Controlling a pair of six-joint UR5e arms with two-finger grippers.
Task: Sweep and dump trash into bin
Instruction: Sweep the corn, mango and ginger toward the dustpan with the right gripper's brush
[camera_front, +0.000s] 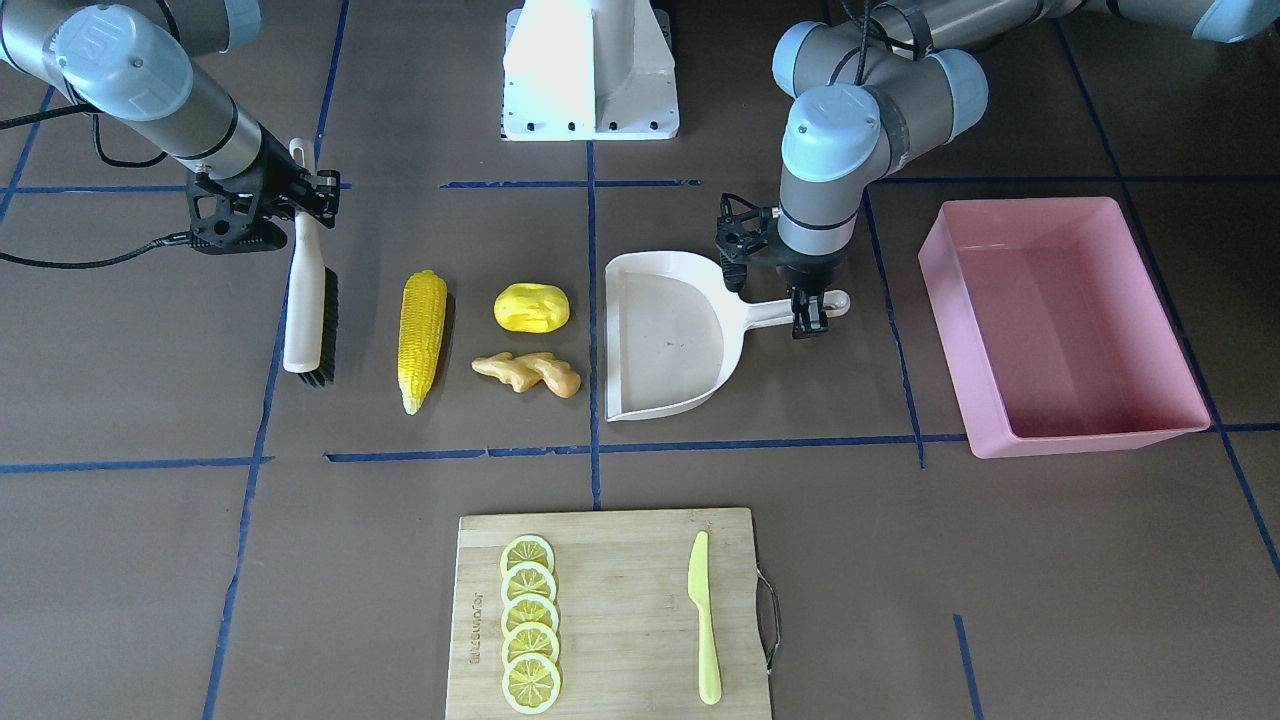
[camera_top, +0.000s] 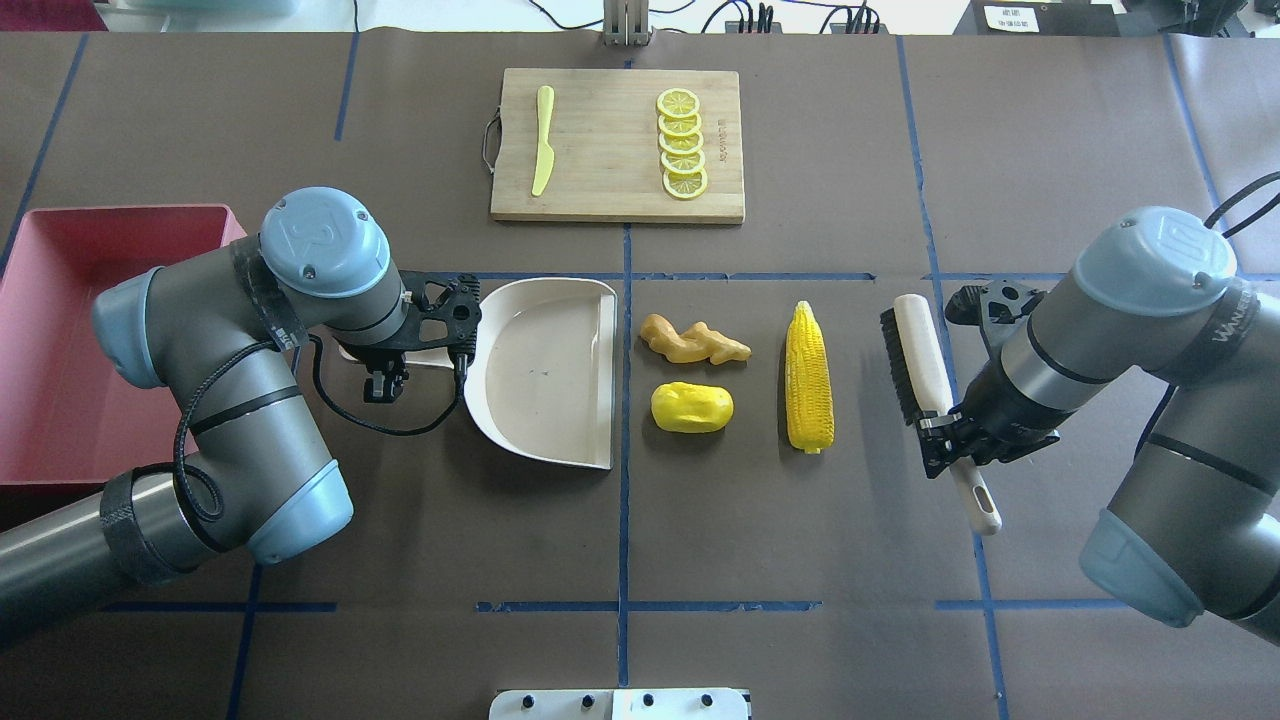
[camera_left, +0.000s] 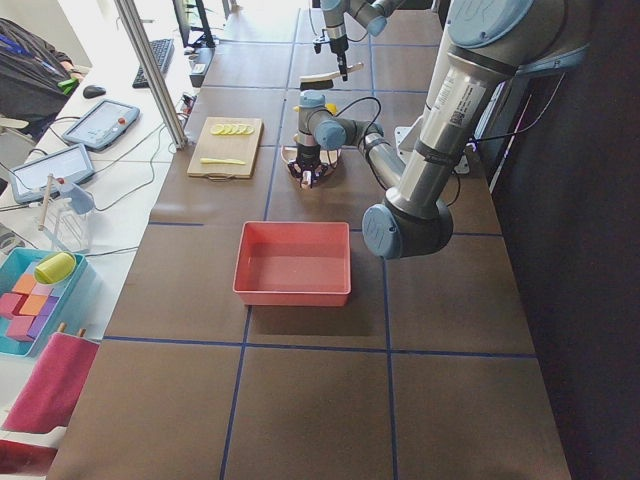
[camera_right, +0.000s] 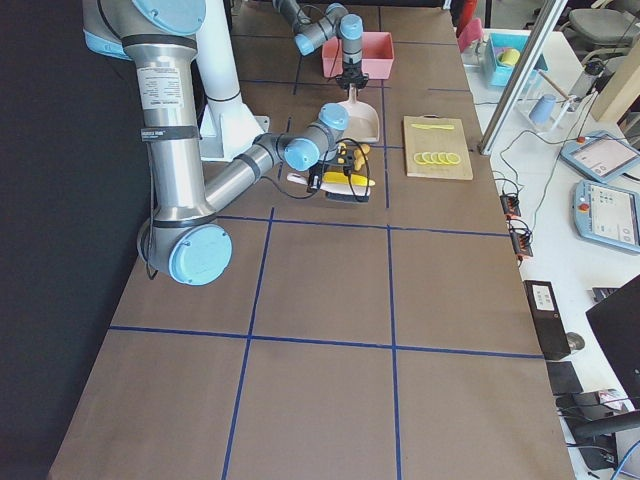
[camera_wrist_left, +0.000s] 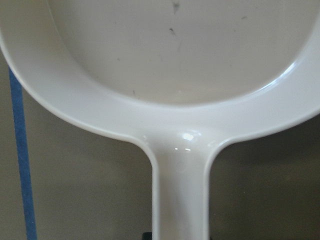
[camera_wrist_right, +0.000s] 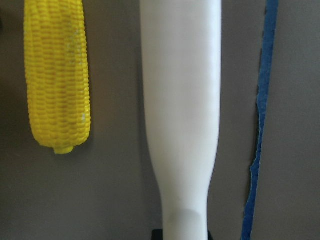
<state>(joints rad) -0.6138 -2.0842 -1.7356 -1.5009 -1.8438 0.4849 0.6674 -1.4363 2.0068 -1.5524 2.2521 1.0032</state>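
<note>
Overhead exterior: knobbly ginger (camera_top: 693, 342), kernelled corn (camera_top: 809, 378)

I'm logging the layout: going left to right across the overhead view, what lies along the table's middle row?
pink bin → dustpan → corn cob → brush. The ginger root and potato lump both lie between dustpan and corn cob, overlapping left to right, so they have no order between themselves.

Tabletop contents: 1 corn cob (camera_front: 422, 340), 1 yellow lump (camera_front: 531, 307), 1 ginger root (camera_front: 527, 373), 1 dustpan (camera_front: 665, 345), 1 brush (camera_front: 305, 300), 1 pink bin (camera_front: 1070, 320), 1 cutting board (camera_front: 620, 600), 5 lemon slices (camera_front: 529, 613), 1 knife (camera_front: 704, 620).
</note>
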